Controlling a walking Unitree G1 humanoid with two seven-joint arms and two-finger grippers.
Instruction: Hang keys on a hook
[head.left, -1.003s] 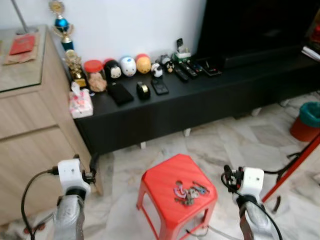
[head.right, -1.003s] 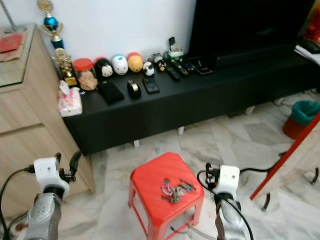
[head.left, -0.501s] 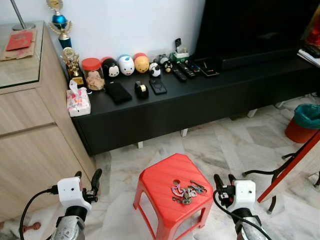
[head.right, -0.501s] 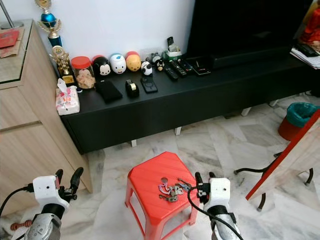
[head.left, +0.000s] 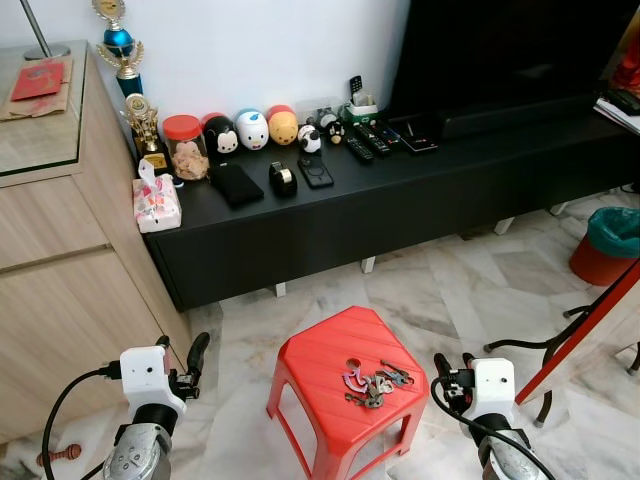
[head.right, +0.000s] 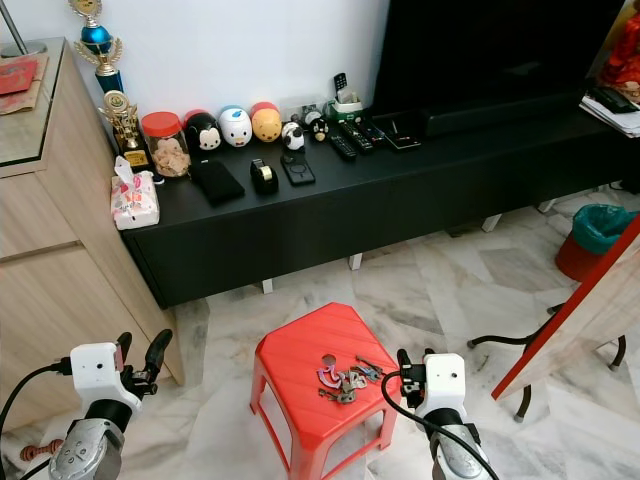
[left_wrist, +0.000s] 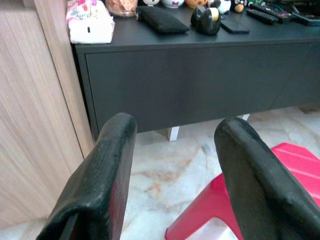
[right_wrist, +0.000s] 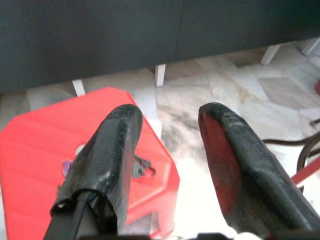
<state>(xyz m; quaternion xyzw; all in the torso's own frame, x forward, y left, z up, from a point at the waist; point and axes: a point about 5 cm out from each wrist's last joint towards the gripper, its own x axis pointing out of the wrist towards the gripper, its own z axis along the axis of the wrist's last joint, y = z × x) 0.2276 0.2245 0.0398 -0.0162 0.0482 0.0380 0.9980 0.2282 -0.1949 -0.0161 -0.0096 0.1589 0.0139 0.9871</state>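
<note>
Now the keys (head.left: 373, 382) lie in a loose bunch on the red stool (head.left: 320, 372), not yet touched. Since 1 s ago the whole view has shifted back and steadied, so the stool is seen squarely between the 2 arms. The right gripper (head.left: 453, 366) is held up to the right of the stool, still short of the keys, its fingers (right_wrist: 114, 150) spread and empty. The left gripper (head.left: 190, 356) is held open, empty, beside the wooden cabinet (head.left: 60, 250). The pickup can't yet be judged imminent; no hook is visible.
</note>
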